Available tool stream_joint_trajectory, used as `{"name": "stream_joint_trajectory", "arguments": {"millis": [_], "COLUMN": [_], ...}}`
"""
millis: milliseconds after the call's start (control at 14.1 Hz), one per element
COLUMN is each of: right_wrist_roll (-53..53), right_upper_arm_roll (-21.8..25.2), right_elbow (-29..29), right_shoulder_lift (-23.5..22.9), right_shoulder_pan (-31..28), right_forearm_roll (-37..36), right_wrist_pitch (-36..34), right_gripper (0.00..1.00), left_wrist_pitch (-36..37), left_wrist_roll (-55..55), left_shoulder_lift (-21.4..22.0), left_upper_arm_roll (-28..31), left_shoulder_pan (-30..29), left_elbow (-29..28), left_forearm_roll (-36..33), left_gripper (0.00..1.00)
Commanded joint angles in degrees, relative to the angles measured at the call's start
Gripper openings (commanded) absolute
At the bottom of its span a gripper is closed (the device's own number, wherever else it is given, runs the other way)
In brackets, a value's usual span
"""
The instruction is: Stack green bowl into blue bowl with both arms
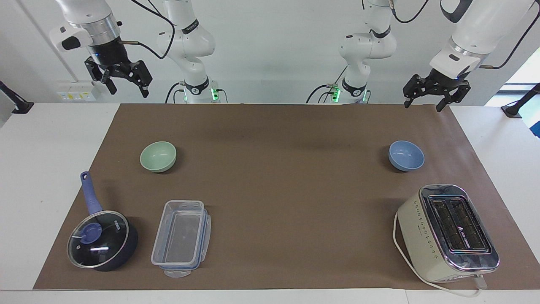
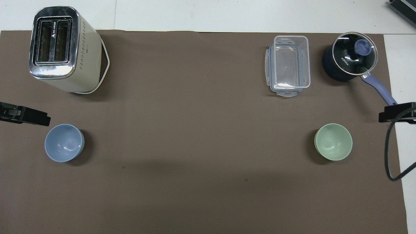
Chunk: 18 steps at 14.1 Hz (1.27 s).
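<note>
Presently: left gripper [image 1: 423, 103] raised above the mat's [image 1: 287, 190] corner by the blue bowl [image 1: 406, 156], fingers apart, empty; right gripper [image 1: 127, 88] likewise spread, raised, green bowl's [image 1: 158, 156] end.

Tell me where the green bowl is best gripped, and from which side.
Probably by the rim, from straight above. The green bowl sits upright and open-mouthed on the brown mat, apart from the saucepan and clear container, so one finger can go inside the wall and one outside. The open right claw is on its end.
</note>
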State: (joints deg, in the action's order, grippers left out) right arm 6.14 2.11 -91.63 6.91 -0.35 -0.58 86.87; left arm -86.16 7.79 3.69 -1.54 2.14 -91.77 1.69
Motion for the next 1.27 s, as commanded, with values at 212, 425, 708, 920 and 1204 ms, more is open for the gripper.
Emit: {"name": "stream_joint_trajectory", "arguments": {"millis": [212, 425, 708, 920, 1204], "right_wrist_roll": [-1.49, -1.49, -1.49, -1.49, -1.57], "right_upper_arm_roll": [-0.09, 0.00, -0.09, -0.09, -0.09], "right_elbow": [-0.65, -0.74, -0.74, -0.74, -0.83], "right_shoulder_lift": [0.82, 0.73, 0.82, 0.82, 0.82], "right_shoulder_pan": [-0.53, -0.53, -0.53, -0.44, -0.53], "right_forearm_roll": [0.05, 0.05, 0.05, 0.05, 0.05], "right_wrist_pitch": [-0.65, -0.65, -0.56, -0.39, -0.56], "right_gripper": [1.00, 1.00, 1.00, 1.00, 1.00], "left_wrist_pitch": [-0.15, 0.11, -0.41, -0.50, -0.50], "left_wrist_roll": [-0.14, -0.23, 0.21, 0.29, 0.47], "left_shoulder_lift": [0.79, 0.88, 0.88, 1.06, 1.23], "left_upper_arm_roll": [0.04, 0.04, 0.13, 0.13, 0.13], "left_shoulder_pan": [0.15, 0.15, 0.06, 0.06, -0.91], "left_elbow": [-0.61, -0.61, -0.87, -1.22, -1.40], "left_forearm_roll": [-0.81, -0.81, -0.63, -0.46, -0.37], "left_gripper": [1.00, 1.00, 1.00, 1.00, 1.00]}}
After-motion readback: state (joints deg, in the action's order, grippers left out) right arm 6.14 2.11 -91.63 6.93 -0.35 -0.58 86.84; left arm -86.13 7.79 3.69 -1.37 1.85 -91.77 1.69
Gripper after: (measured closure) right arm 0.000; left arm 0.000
